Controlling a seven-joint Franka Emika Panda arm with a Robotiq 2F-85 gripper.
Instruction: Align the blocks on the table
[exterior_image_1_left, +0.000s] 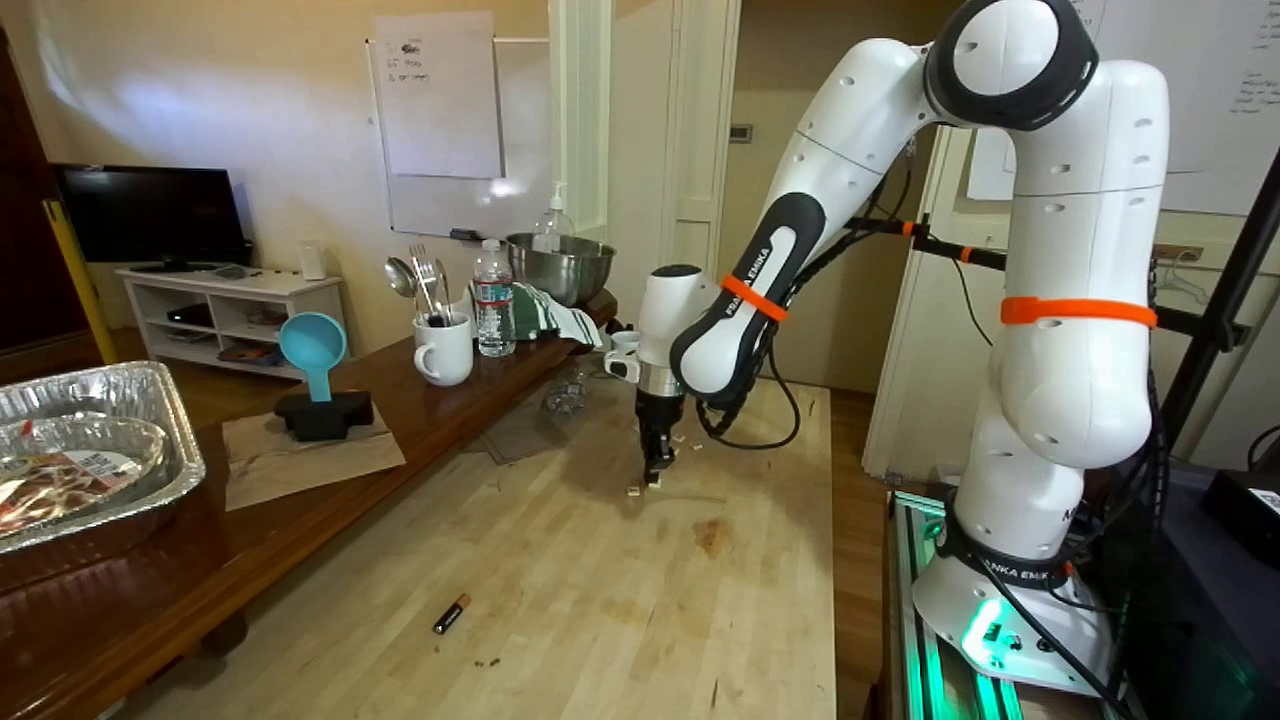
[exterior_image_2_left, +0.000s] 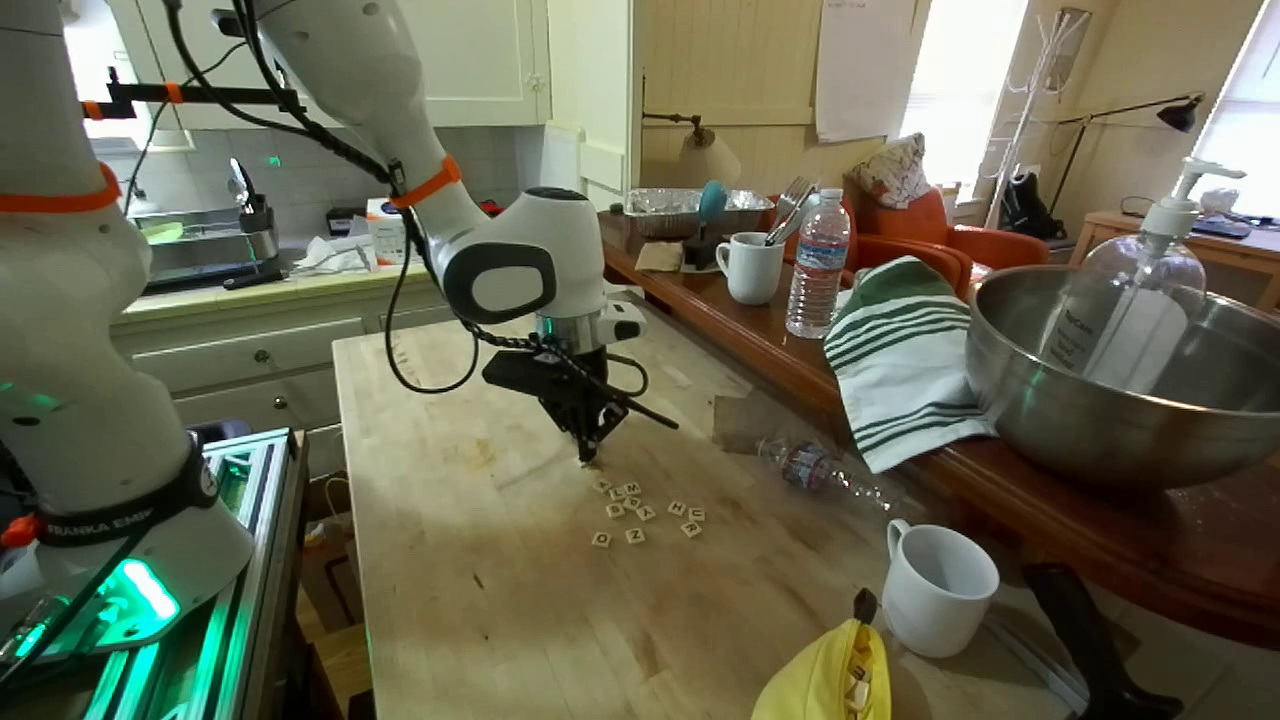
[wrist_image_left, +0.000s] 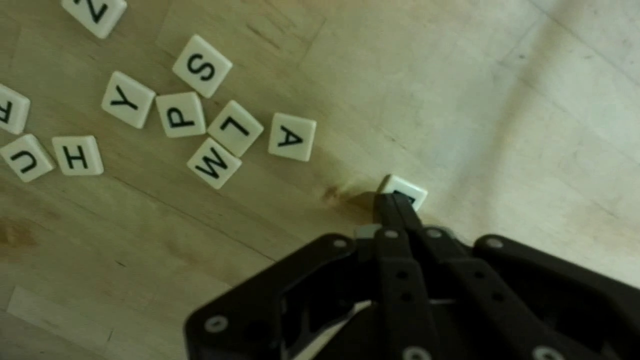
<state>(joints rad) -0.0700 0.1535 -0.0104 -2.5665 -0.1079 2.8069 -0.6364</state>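
Note:
Several small cream blocks with black letters lie loosely scattered on the pale wooden table (exterior_image_2_left: 480, 630). In the wrist view, the A block (wrist_image_left: 292, 137) sits near the L block (wrist_image_left: 235, 129) and the W block (wrist_image_left: 214, 163), while the S block (wrist_image_left: 202, 66) is farther up. Apart from this group, one block (wrist_image_left: 407, 187) lies at my fingertips, its letter mostly covered by them. My gripper (wrist_image_left: 394, 196) points down with its fingers pressed together and nothing visible between them. Its tips overlap that block; whether they touch it I cannot tell. The gripper (exterior_image_1_left: 656, 474) is low over the table.
A battery (exterior_image_1_left: 451, 613) lies on the table in an exterior view. Near the other end are a yellow pouch (exterior_image_2_left: 825, 675), a white mug (exterior_image_2_left: 940, 590), a black handle (exterior_image_2_left: 1105, 650) and a plastic bottle (exterior_image_2_left: 815, 470) on its side. A raised brown counter (exterior_image_1_left: 400, 430) borders the table.

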